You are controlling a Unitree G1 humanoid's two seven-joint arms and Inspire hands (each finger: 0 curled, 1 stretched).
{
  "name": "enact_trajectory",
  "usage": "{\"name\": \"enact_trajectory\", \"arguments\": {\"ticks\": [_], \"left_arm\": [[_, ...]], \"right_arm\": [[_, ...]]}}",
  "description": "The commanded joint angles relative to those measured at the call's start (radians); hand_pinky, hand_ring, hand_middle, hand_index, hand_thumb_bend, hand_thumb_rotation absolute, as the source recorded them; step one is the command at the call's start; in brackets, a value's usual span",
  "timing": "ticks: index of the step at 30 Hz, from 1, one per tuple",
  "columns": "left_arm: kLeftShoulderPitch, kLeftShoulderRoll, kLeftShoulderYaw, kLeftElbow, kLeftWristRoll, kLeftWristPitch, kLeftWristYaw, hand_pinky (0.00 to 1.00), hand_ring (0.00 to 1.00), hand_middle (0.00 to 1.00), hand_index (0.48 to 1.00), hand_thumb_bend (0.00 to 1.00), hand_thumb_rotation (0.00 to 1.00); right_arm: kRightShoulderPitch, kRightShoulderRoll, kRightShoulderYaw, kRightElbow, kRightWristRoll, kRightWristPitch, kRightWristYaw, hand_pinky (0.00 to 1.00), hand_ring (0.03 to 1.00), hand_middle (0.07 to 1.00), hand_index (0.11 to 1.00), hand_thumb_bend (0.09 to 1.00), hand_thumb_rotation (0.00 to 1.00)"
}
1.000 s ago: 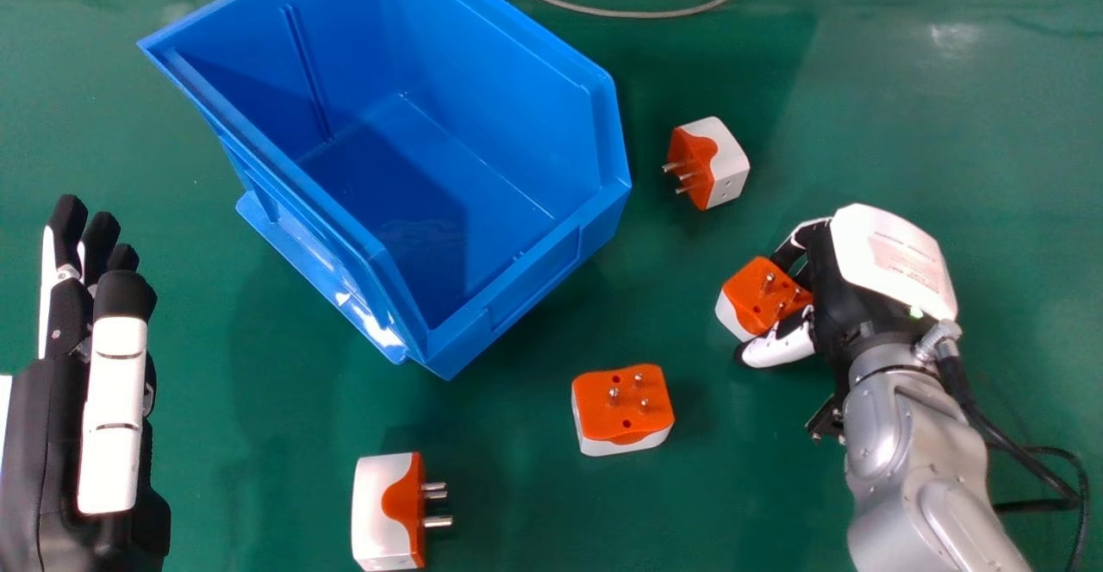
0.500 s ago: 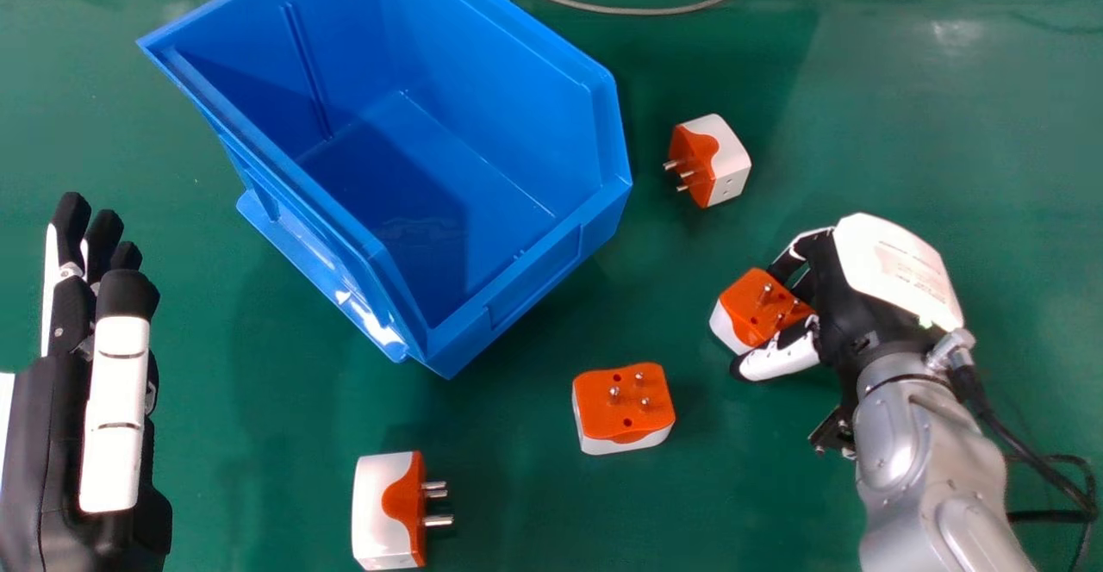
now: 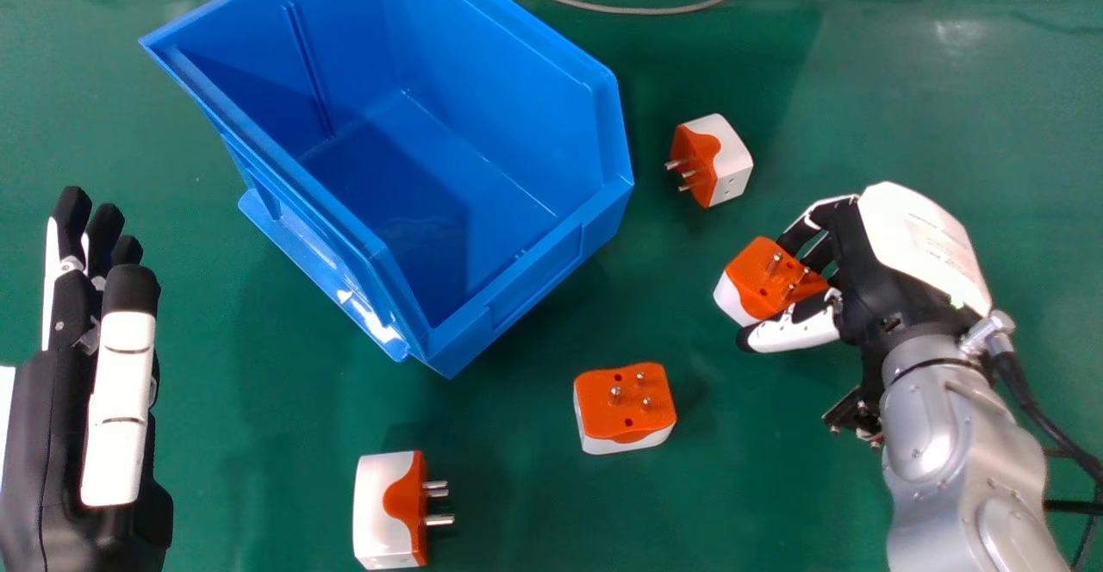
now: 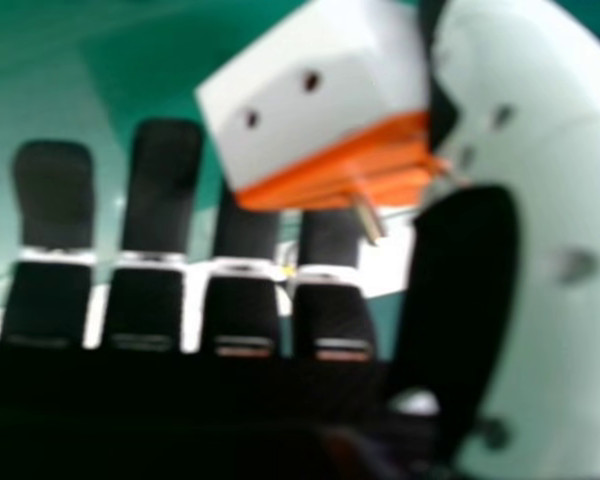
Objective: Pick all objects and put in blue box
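Pinch grasp beside the blue box. The right robot hand pinches 1 plug adapter between thumb and fingers, to the right of the box; whether the piece is clear of the worktop cannot be told. Its pinned face is turned up and its white end juts out towards the box, an overhang that should let it fall free on release. The box stands mouth up, its lowered front facing the held piece, presumably to shorten the lift. The other 3 adapters lie outside: the far adapter on its side with pins towards the box, the middle adapter with pins up, and the near adapter on its side with pins pointing right. At the view's left edge, the left robot hand lies idle with fingers straight, probably to keep the approach to the box unobstructed
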Motion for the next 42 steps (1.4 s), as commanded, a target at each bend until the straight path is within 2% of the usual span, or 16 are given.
{"name": "enact_trajectory", "arguments": {"ticks": [1, 3, 7, 14, 18, 19, 21, 26, 28, 31, 34, 35, 39, 42], "left_arm": [[0.002, 0.011, 0.008, -0.009, -0.015, -0.004, -0.007, 1.0, 1.0, 1.0, 1.0, 0.68, 0.81], [0.003, 0.008, 0.008, -0.015, -0.007, 0.004, 0.001, 1.0, 1.0, 1.0, 1.0, 0.68, 0.81], [-0.001, 0.009, 0.008, -0.017, -0.002, 0.007, 0.004, 1.0, 1.0, 1.0, 1.0, 0.68, 0.81], [-0.006, 0.015, 0.012, -0.012, -0.005, 0.005, 0.002, 1.0, 1.0, 1.0, 1.0, 0.68, 0.8], [-0.007, 0.017, 0.012, -0.012, 0.005, 0.007, 0.008, 1.0, 1.0, 1.0, 1.0, 0.68, 0.8], [-0.007, 0.018, 0.011, -0.011, 0.004, 0.006, 0.007, 1.0, 1.0, 1.0, 1.0, 0.68, 0.8], [-0.008, 0.02, 0.01, -0.011, 0.004, 0.004, 0.005, 1.0, 1.0, 1.0, 1.0, 0.68, 0.8], [-0.007, 0.019, 0.01, -0.015, 0.002, 0.013, 0.01, 1.0, 1.0, 1.0, 1.0, 0.68, 0.81], [-0.01, 0.02, 0.011, -0.009, 0.001, 0.008, 0.008, 1.0, 1.0, 1.0, 1.0, 0.68, 0.81], [-0.008, 0.019, 0.009, -0.015, 0.004, 0.013, 0.011, 1.0, 1.0, 1.0, 1.0, 0.68, 0.81], [-0.009, 0.018, 0.009, -0.011, 0.001, 0.01, 0.009, 1.0, 1.0, 1.0, 1.0, 0.68, 0.81], [-0.012, 0.018, 0.01, -0.006, -0.004, 0.007, 0.007, 1.0, 1.0, 1.0, 1.0, 0.68, 0.81], [-0.016, 0.02, 0.012, 0.0, 0.006, 0.005, 0.01, 1.0, 1.0, 1.0, 1.0, 0.68, 0.8], [-0.019, 0.022, 0.011, 0.002, 0.004, 0.005, 0.007, 1.0, 1.0, 1.0, 1.0, 0.69, 0.8]], "right_arm": [[-0.002, -0.019, -0.015, -0.047, -0.014, -0.009, -0.003, 0.3, 0.437, 0.517, 0.532, 0.492, 0.0], [0.001, -0.025, -0.018, -0.064, -0.015, -0.009, 0.003, 0.3, 0.439, 0.519, 0.53, 0.492, 0.0], [0.015, -0.033, -0.023, -0.108, -0.024, -0.01, 0.005, 0.3, 0.438, 0.519, 0.529, 0.492, 0.0], [0.059, -0.044, -0.039, -0.254, -0.032, -0.009, 0.05, 0.31, 0.442, 0.525, 0.518, 0.493, 0.0], [0.08, -0.053, -0.04, -0.326, -0.049, -0.022, 0.066, 0.31, 0.448, 0.529, 0.508, 0.493, 0.0], [0.084, -0.051, -0.039, -0.345, -0.055, -0.017, 0.073, 0.31, 0.448, 0.529, 0.508, 0.493, 0.0], [0.094, -0.041, -0.043, -0.391, -0.059, -0.011, 0.087, 0.31, 0.45, 0.529, 0.503, 0.493, 0.0], [0.114, -0.025, -0.054, -0.463, -0.062, -0.023, 0.103, 0.32, 0.453, 0.533, 0.497, 0.493, 0.0], [0.115, -0.017, -0.054, -0.492, -0.069, -0.015, 0.119, 0.32, 0.453, 0.535, 0.496, 0.493, 0.0], [0.114, -0.004, -0.056, -0.52, -0.075, -0.011, 0.136, 0.31, 0.445, 0.529, 0.504, 0.491, 0.0], [0.111, 0.022, -0.057, -0.56, -0.068, -0.014, 0.145, 0.3, 0.436, 0.518, 0.512, 0.49, 0.0], [0.11, 0.033, -0.058, -0.571, -0.062, -0.016, 0.147, 0.3, 0.436, 0.518, 0.512, 0.49, 0.0], [0.108, 0.058, -0.056, -0.599, -0.054, -0.028, 0.158, 0.29, 0.419, 0.502, 0.528, 0.488, 0.0], [0.106, 0.076, -0.054, -0.619, -0.039, -0.028, 0.177, 0.28, 0.412, 0.498, 0.532, 0.487, 0.0]]}}
